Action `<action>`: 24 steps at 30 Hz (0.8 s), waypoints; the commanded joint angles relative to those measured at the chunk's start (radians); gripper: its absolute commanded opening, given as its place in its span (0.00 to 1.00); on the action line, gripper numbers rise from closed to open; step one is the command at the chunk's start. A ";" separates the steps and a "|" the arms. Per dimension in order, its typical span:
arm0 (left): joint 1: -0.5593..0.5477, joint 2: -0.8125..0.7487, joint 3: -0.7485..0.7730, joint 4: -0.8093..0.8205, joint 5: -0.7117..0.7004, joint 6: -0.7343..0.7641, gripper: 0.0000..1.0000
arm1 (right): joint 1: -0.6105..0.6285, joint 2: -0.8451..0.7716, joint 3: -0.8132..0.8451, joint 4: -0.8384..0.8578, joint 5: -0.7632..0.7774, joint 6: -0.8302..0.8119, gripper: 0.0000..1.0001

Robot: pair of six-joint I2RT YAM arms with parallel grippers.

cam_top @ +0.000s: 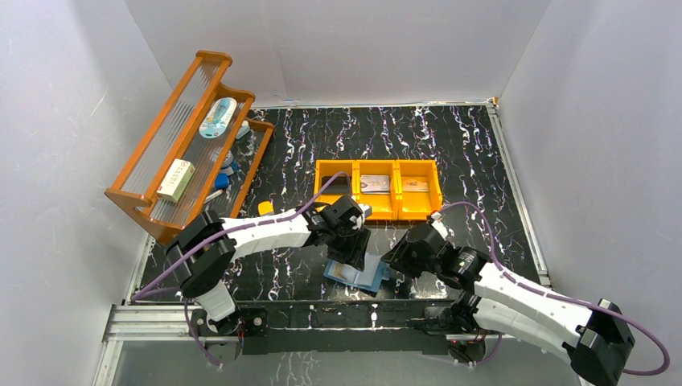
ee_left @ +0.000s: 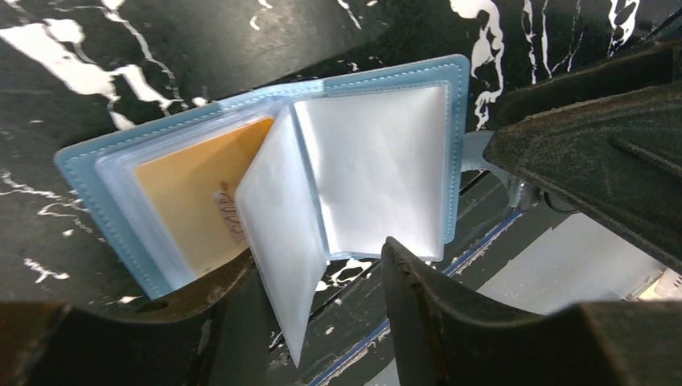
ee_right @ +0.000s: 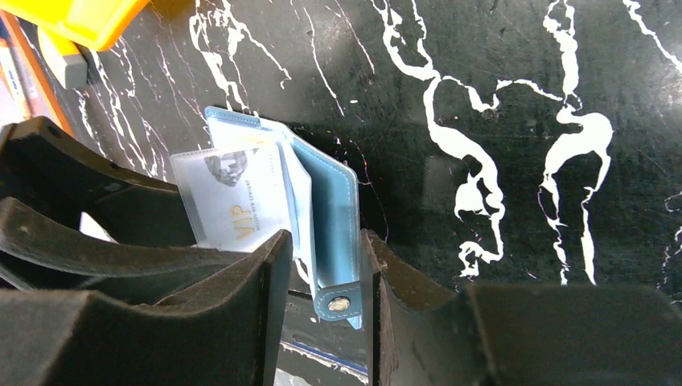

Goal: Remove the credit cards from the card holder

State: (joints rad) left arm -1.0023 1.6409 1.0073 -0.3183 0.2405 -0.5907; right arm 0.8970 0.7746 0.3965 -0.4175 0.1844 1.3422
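The teal-blue card holder point(cam_top: 359, 276) lies open at the table's near edge. In the left wrist view it point(ee_left: 418, 76) shows an orange-tan credit card point(ee_left: 189, 201) in its left pocket and clear sleeves, one standing up between my left fingers. My left gripper point(ee_left: 318, 301) is open over it, as the top view point(cam_top: 352, 245) also shows. In the right wrist view a greyish card marked VIP point(ee_right: 233, 205) sits in a sleeve. My right gripper point(ee_right: 322, 277) is open around the holder's cover point(ee_right: 334, 201) by the snap tab point(ee_right: 338, 303).
An orange three-compartment bin point(cam_top: 334, 170) stands behind, with flat cards in its middle point(cam_top: 375, 183) and right point(cam_top: 416, 186) compartments. A small yellow-orange block point(cam_top: 265, 208) lies left of it. A wooden shelf point(cam_top: 173, 104) with small items stands at the far left.
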 commanded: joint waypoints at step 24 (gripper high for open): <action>-0.075 -0.009 0.001 0.106 0.187 -0.024 0.51 | 0.000 -0.081 0.062 -0.035 0.050 0.046 0.45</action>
State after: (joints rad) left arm -1.0710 1.6657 1.0351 -0.2039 0.4290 -0.6106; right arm 0.8970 0.7177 0.4061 -0.4500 0.2100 1.3674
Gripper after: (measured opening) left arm 0.527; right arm 0.457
